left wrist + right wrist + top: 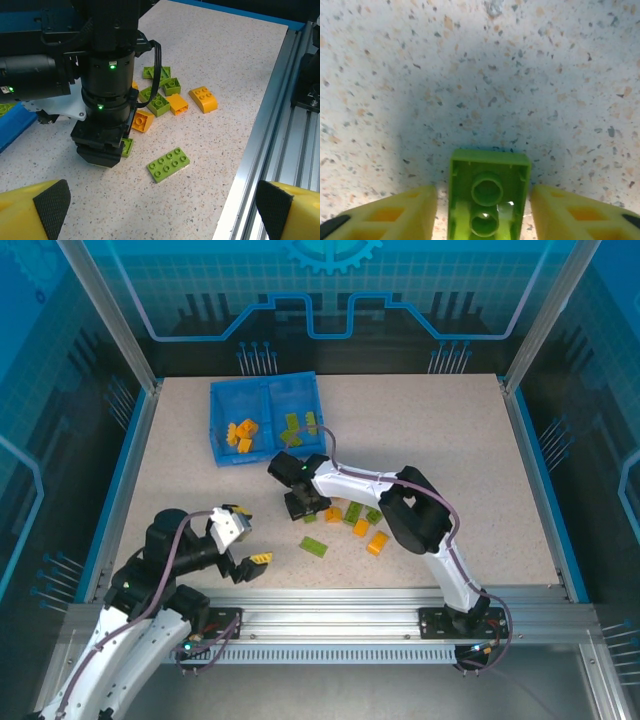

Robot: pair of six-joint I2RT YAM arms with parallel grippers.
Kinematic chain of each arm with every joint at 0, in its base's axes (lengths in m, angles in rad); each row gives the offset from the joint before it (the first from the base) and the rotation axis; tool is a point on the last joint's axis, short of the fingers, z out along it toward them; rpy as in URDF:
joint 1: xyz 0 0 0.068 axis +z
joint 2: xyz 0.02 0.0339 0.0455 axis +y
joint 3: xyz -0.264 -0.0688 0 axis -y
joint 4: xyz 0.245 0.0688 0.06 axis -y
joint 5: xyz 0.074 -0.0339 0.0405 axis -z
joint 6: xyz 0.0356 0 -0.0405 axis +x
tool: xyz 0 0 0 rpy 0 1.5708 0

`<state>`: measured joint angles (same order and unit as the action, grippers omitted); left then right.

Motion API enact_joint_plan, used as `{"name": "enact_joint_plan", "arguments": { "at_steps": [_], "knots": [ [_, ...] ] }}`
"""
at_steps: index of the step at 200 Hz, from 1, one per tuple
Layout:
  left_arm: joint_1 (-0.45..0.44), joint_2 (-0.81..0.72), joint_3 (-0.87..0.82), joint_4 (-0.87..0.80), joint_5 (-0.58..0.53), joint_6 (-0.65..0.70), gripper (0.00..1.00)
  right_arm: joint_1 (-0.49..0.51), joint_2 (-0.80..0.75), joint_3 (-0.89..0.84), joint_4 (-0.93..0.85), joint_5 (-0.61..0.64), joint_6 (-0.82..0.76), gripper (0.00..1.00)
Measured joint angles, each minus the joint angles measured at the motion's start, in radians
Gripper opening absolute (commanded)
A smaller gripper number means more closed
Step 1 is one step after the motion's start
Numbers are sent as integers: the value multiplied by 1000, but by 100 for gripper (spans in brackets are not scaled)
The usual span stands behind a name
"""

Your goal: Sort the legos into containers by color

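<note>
The blue tray stands at the back left, with orange legos in its left container and green legos in its right one. Several loose orange and green legos lie mid-table. My right gripper points straight down just left of that pile. Its yellow fingers straddle an upturned green brick lying on the table, with a sliver of table showing on the left side. A flat green brick lies apart from the pile. My left gripper hovers open and empty near the front left.
The aluminium rail runs along the front edge, in front of the flat green brick. The right arm's elbow rises over the pile's right side. Blue frame walls border the table.
</note>
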<state>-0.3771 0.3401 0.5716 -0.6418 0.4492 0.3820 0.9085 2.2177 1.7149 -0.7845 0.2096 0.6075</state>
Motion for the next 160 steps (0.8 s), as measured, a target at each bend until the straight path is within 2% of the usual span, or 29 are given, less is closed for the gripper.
{"name": "enact_joint_plan", "arguments": {
  "at_steps": [41,84,122,138,160],
  "knots": [
    [0,-9,-7,0,21,48,99,8,3,2,3,5,7,30],
    [0,-9,-18,0,28,72,99,8,-47,-46,8,6,-7,29],
    [0,-9,-19,1,5,70,99,5,-189,-50,42,43,-71,29],
    [0,-12,-19,3,-15,68,99,-5,-230,-4,68,75,-115,28],
    [0,-31,-20,9,-35,64,99,-42,-205,113,117,117,-180,28]
  ]
}}
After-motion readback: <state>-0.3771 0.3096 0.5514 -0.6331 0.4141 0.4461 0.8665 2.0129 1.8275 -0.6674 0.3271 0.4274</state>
